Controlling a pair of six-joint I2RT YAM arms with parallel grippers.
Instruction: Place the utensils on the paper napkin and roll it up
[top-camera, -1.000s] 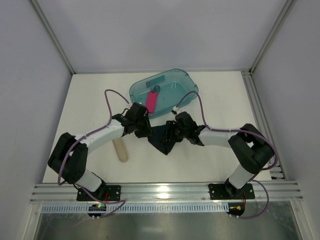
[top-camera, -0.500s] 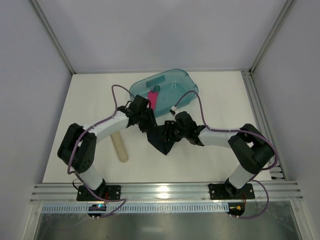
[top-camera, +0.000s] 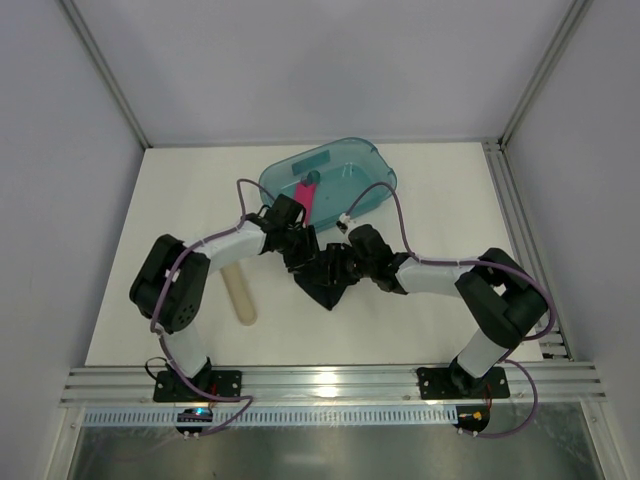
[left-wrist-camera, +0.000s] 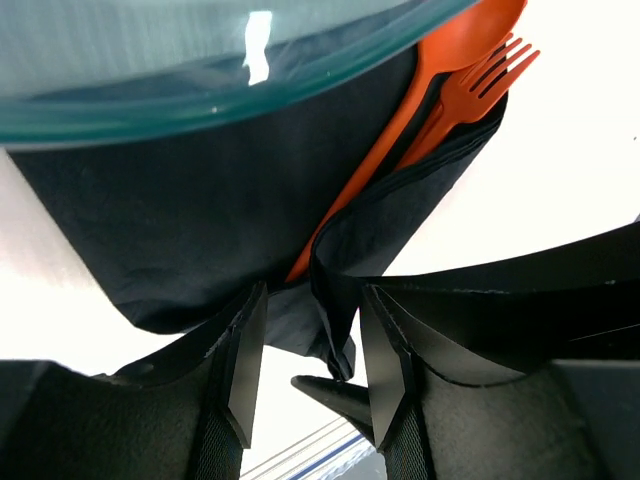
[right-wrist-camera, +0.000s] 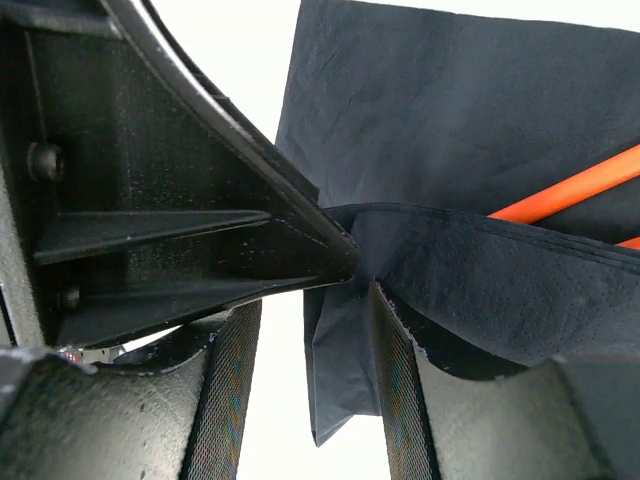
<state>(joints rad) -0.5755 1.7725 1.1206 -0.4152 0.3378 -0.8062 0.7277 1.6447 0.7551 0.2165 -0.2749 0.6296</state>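
The black paper napkin (top-camera: 325, 285) lies mid-table, one side folded over the orange utensils. In the left wrist view a fork and another utensil (left-wrist-camera: 470, 75) stick out of the napkin (left-wrist-camera: 200, 220) at its far end. An orange handle (right-wrist-camera: 570, 190) shows under the flap in the right wrist view. My left gripper (top-camera: 303, 252) is at the napkin's upper-left corner. Its jaws (left-wrist-camera: 308, 360) are open, with the raised fold standing loose between them. My right gripper (top-camera: 343, 262) meets it from the right. It is open (right-wrist-camera: 310, 390), with a napkin corner (right-wrist-camera: 345, 380) hanging against one finger.
A teal translucent tub (top-camera: 330, 175) stands just behind the napkin with a pink bar (top-camera: 305, 200) in it, and its rim (left-wrist-camera: 200, 110) looms over the left wrist view. A beige tube (top-camera: 240, 295) lies left of the napkin. Both grippers' fingertips nearly touch.
My left arm has swung right, bringing its gripper onto the napkin's corner, and its jaws have widened. The right gripper has held its place.
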